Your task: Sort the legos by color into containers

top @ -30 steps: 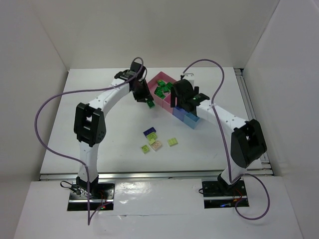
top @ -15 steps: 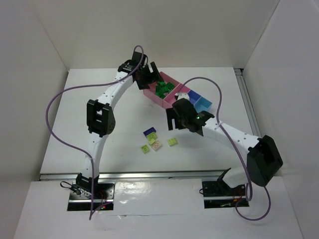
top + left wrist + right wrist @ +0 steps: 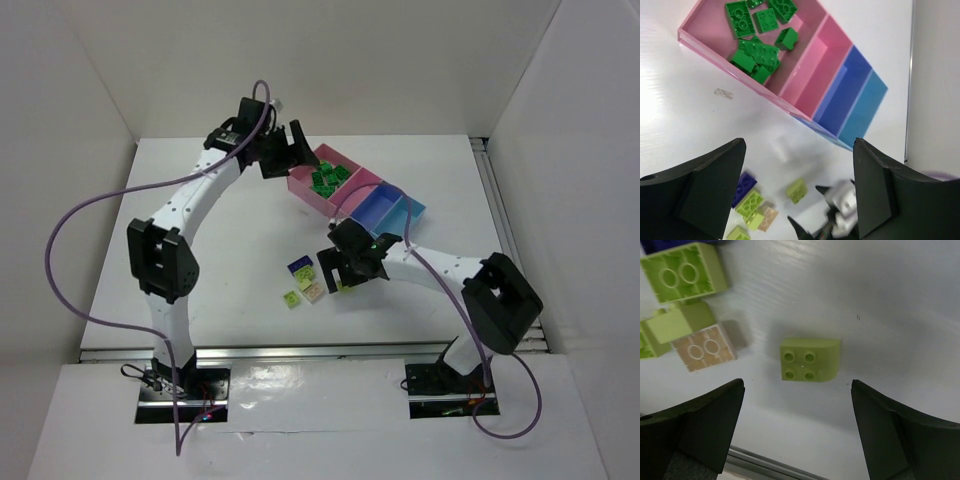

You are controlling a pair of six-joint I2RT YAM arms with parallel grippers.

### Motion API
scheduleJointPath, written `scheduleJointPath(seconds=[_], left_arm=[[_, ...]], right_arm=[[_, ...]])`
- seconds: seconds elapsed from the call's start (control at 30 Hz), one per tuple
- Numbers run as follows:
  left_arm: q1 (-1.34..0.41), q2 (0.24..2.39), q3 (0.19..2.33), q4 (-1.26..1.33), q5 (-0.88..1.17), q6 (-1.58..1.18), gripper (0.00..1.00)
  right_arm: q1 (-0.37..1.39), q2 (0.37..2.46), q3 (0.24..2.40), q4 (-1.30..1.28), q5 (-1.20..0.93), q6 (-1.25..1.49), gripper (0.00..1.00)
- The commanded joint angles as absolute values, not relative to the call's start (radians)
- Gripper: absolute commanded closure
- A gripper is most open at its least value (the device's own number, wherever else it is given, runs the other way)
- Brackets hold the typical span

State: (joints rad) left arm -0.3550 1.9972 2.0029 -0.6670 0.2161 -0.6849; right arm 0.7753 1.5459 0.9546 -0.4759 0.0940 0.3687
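Observation:
Several dark green legos (image 3: 760, 47) lie in the large pink bin (image 3: 303, 183) of the containers, a joined row with a smaller pink (image 3: 815, 70), a violet-blue (image 3: 845, 92) and a light blue bin (image 3: 866, 107). My left gripper (image 3: 290, 152) hangs open and empty just left of the large pink bin. Loose legos lie on the table: a dark blue one (image 3: 300, 266), a beige one (image 3: 314, 291) and pale green ones (image 3: 291, 298). My right gripper (image 3: 797, 430) stands open low over a pale green lego (image 3: 810, 360), which sits apart from both fingers.
The three smaller bins hold nothing that I can see. The table's near metal edge (image 3: 770, 465) runs close below the right gripper. White walls enclose the table at the back and sides. Purple cables loop off both arms.
My left gripper has opened, let its dark green lego go by the large pink bin, and risen. The right arm has swung from the containers to the loose legos.

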Motion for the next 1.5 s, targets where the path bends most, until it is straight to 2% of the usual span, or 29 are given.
scheduleJointPath(seconds=[0.0,0.2,0.4,0.77,0.87,0.97,1.13,1.23,1.37,1.47], left_arm=[[-0.357,1.925,1.93,-0.656,0.235,-0.63,0.1],[-0.357,1.853,1.827,-0.666,0.186,-0.62,0.12],[-0.357,1.83,1.805,-0.657,0.15,-0.62,0.12],[-0.348,1.819,1.778,-0.657,0.16,-0.62,0.13],[-0.338,1.819,1.778,-0.657,0.16,-0.62,0.13],[-0.325,1.819,1.778,-0.657,0.172,-0.611,0.13],[-0.307,1.819,1.758,-0.657,0.183,-0.611,0.13],[-0.307,1.819,1.747,-0.657,0.183,-0.611,0.13],[-0.307,1.819,1.736,-0.647,0.201,-0.611,0.15],[-0.307,1.819,1.727,-0.638,0.201,-0.62,0.15]], right_arm=[[0.784,1.582,0.997,-0.544,0.11,0.419,0.05],[0.805,1.582,0.96,-0.522,0.035,0.569,0.05],[0.805,1.634,0.95,-0.457,-0.044,0.58,0.05],[0.805,1.733,1.062,-0.462,0.181,0.598,0.08],[0.796,1.756,1.087,-0.45,0.204,0.609,0.15],[0.796,1.81,1.147,-0.449,0.218,0.594,0.17],[0.796,1.856,1.198,-0.505,0.249,0.594,0.29],[0.796,1.836,1.189,-0.515,0.279,0.594,0.29],[0.805,1.827,1.18,-0.563,0.33,0.629,0.47],[0.815,1.827,1.18,-0.612,0.36,0.643,0.47]])
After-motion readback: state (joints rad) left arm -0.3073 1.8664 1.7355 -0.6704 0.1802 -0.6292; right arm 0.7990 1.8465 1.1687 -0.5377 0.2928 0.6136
